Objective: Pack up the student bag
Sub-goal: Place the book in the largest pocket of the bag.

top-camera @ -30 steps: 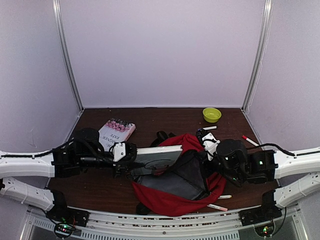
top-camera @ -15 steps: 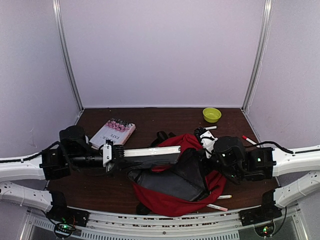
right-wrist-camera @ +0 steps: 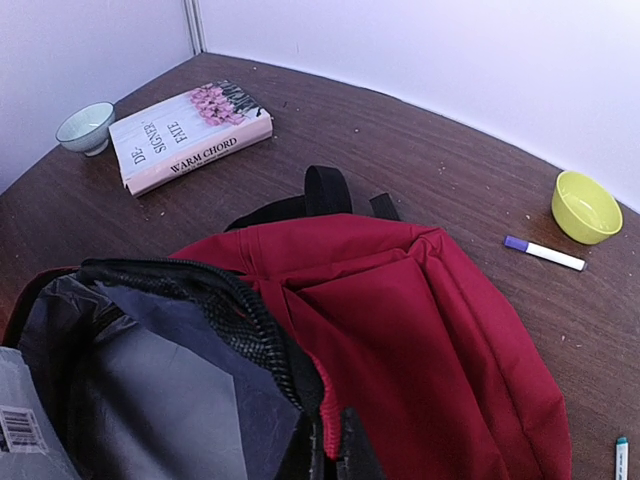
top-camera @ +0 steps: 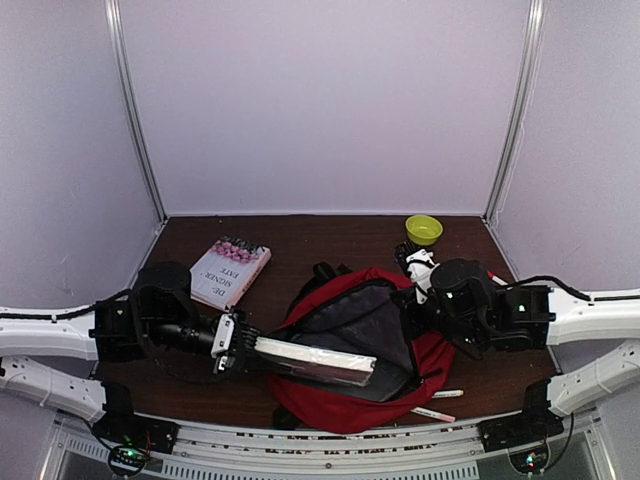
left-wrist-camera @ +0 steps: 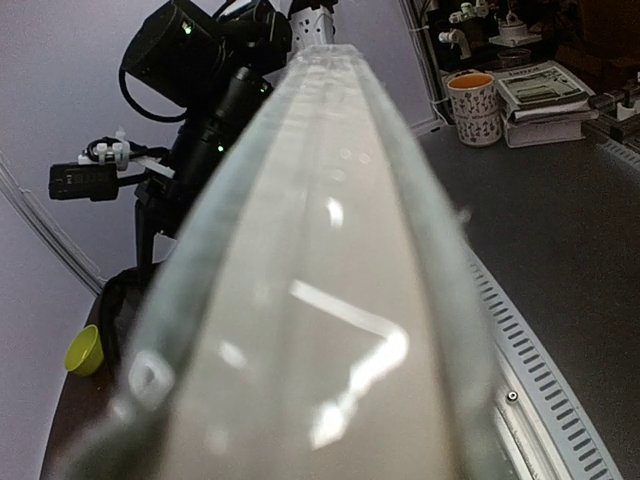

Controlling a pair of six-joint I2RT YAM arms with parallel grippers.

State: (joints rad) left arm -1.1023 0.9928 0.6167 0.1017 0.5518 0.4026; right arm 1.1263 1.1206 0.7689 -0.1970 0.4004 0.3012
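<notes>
While the right pincer (top-camera: 412, 298) pinches the open rim of the student bag (top-camera: 437, 365), the left pincer (top-camera: 228, 347) pinches 1 thick grey book in clear wrap. The bag lies straight ahead of the left pincer, and the book's long side points into it.

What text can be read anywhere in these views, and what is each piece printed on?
"WARM CHORD": spine of the book on the table.
"DE SIGNER FATE": the book's cover, last word uncertain.
Too small to read: digits of the barcode label on the wrapped book at the student bag mouth.
Too blurred to read: papers behind the table, left wrist view.
</notes>
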